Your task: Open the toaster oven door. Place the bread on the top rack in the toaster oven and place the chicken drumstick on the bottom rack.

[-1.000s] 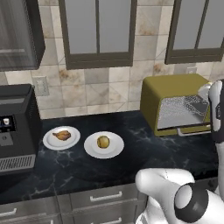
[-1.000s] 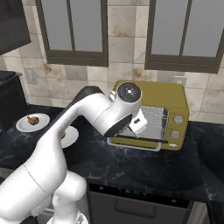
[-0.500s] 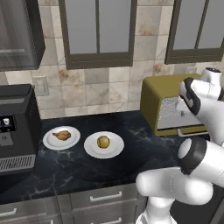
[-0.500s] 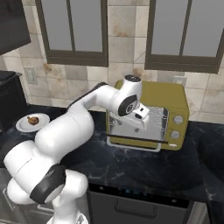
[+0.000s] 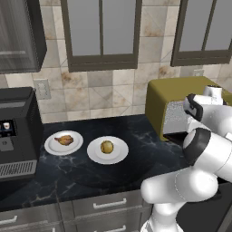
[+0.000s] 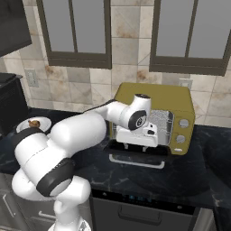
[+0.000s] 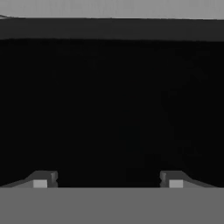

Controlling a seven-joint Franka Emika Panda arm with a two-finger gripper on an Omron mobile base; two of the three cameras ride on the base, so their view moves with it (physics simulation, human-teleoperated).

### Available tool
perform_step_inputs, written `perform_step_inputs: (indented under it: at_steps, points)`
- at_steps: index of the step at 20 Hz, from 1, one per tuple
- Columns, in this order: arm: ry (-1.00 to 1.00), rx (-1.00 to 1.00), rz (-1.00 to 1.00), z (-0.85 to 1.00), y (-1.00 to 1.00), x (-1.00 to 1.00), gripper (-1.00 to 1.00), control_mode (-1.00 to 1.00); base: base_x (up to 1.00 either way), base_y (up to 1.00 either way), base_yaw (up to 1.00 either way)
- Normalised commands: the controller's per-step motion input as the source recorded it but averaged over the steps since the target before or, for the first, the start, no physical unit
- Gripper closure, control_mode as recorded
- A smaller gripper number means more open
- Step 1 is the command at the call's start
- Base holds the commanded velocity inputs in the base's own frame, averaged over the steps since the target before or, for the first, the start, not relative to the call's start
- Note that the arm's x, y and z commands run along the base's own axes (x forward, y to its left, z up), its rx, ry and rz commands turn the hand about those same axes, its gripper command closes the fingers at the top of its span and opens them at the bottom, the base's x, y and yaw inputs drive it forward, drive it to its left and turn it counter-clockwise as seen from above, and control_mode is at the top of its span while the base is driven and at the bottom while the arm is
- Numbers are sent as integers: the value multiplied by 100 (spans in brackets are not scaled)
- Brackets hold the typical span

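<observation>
Right base view: door [image 6: 137, 154] lies open and rigid; gripper [image 7: 108, 179] fingers apart, empty; bread [image 5: 107, 147], likely light and soft, suits a gentle side grasp

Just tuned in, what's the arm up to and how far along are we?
The arm's gripper is at the toaster oven, whose door hangs open and flat. Its fingers are spread apart, holding nothing. The bread and the chicken drumstick sit on their plates, not yet loaded.
</observation>
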Motion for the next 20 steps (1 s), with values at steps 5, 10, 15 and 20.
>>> perform_step_inputs:
  at_steps: [5, 10, 15, 20]
  points:
    - [11, 7, 23, -91, -18, -41, -100, -100, 0, 0, 0]
    - [-6, 9, 4, 15, -14, -3, -100, -100, 0, 0, 0]
    - [-38, 8, 4, 65, 0, 0, -100, -100, 0, 0, 0]
    - [-50, 12, 10, 42, 0, 37, -100, -100, 0, 0, 0]
